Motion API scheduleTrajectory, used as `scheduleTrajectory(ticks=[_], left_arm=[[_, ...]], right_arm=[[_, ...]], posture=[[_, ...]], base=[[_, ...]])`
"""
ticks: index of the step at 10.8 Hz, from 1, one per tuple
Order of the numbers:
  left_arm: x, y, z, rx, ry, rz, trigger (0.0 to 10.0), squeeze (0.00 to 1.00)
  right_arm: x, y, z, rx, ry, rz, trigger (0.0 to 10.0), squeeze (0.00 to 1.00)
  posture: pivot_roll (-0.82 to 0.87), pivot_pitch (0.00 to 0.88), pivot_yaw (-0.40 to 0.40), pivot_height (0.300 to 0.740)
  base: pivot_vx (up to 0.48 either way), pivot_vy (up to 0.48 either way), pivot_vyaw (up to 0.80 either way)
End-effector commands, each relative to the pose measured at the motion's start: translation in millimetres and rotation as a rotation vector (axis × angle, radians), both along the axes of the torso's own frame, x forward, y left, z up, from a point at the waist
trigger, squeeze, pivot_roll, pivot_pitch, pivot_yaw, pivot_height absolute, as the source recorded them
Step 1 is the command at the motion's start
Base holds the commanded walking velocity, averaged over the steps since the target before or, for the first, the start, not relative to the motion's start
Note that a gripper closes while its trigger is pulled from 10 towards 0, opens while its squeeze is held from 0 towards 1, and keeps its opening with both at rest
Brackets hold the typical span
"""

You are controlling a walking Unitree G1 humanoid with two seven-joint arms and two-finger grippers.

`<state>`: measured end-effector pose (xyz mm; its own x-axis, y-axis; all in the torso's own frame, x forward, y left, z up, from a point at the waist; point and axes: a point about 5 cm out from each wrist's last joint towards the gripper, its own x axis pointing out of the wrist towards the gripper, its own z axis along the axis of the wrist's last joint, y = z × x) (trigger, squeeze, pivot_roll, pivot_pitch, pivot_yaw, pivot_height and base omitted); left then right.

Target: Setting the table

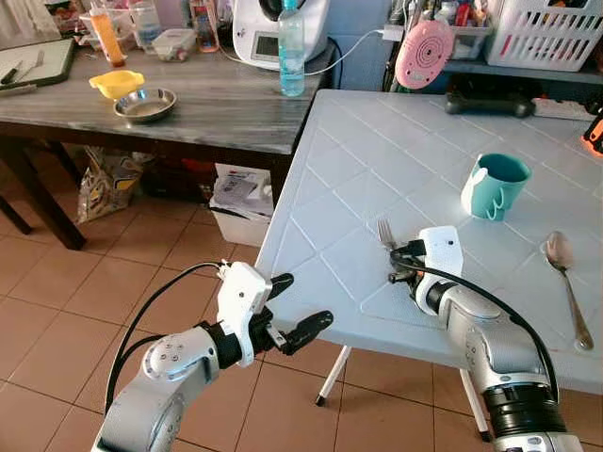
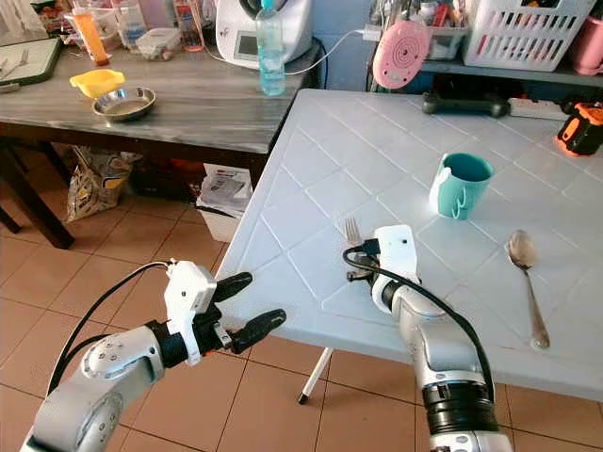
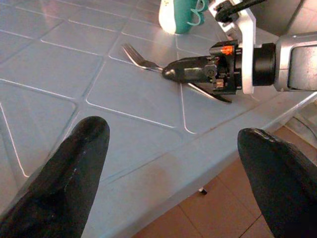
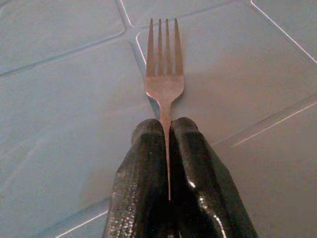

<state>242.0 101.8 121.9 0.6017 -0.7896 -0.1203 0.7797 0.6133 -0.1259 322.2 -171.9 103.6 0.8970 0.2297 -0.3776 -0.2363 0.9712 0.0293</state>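
Observation:
A metal fork lies low over the pale blue table, tines pointing away from me, near the table's front left part. My right gripper is shut on the fork's handle; it also shows in the head views as right gripper and fork. A teal mug stands to the right of it, and a spoon lies further right. My left gripper hangs open off the table's front left edge, nothing between its fingers.
A wooden side table at the left carries a steel bowl, a yellow item, a water bottle and an appliance. Bags and a box sit on the tiled floor beneath. A white basket stands behind.

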Motion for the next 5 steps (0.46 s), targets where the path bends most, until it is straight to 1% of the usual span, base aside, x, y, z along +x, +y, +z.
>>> scheduleTrajectory(ticks=[1,5], left_arm=[[0.7,-1.0,4.1,0.005,-0.012,-0.001,10.0,0.00],[1.1,-1.6,2.9,-0.005,0.000,0.006,10.0,0.00]], right_arm=[[-10.3,-2.6,-25.0,-0.018,0.131,-0.007,0.0,0.00],[-12.2,-5.1,-29.7,-0.047,0.154,-0.012,0.0,0.00]], posture=[[-0.01,0.061,0.031,0.740],[-0.01,0.062,0.030,0.740]], base=[[0.000,0.000,0.00],[0.000,0.000,0.00]])
